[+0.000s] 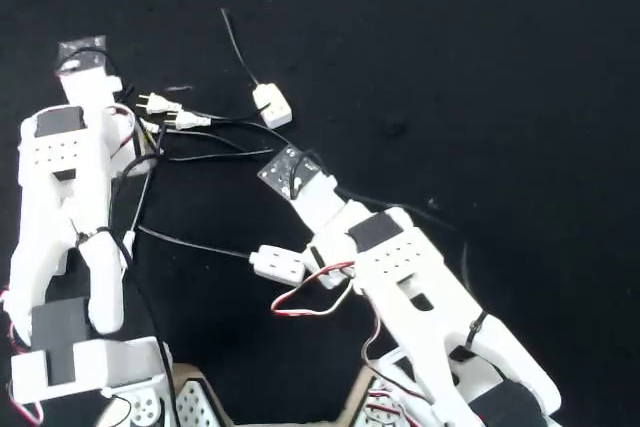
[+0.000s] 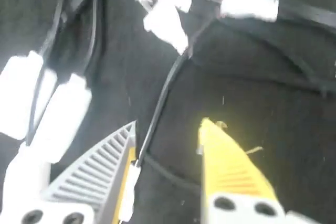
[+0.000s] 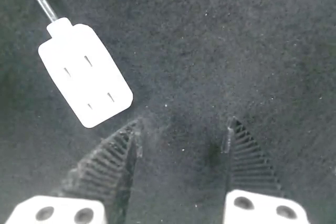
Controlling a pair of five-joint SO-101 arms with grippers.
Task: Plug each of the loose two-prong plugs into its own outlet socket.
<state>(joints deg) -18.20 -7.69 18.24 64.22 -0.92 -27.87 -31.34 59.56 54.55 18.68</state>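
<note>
Hovering over black mat point(image 1: 520, 87), R claw point(image 3: 181, 129) has jaws wide apart w/ nothing btwn them, just bare mat under the gap. White outlet socket point(image 3: 84, 74) lies flat just ahead of it, off to one side of the gap, not touching either finger. Its slots face up, two pairs, and its black lead runs off away from the claw. 2nd socket point(image 1: 277, 264) sits well ahead of R claw, past that arm's camera end, w/ its own lead trailing toward the far edge. L claw point(image 2: 168, 127) is also spread, not clamped on anything. A black cable point(image 2: 160, 103) runs lengthwise thru the gap, close along the grey ribbed finger point(image 2: 105, 166) and well off the yellow finger point(image 2: 231, 171). Can't tell if it actually touches the grey one. Both loose plugs, plug A point(image 1: 160, 102) & plug B point(image 1: 188, 119), lie ahead of L claw, side by side on the mat, prongs pointing back toward the L arm. Neither is in a socket. Plug B is the one nearer R claw's socket, still a gap btwn them. Black leads cross & tangle on the mat btwn the two claws.
</note>
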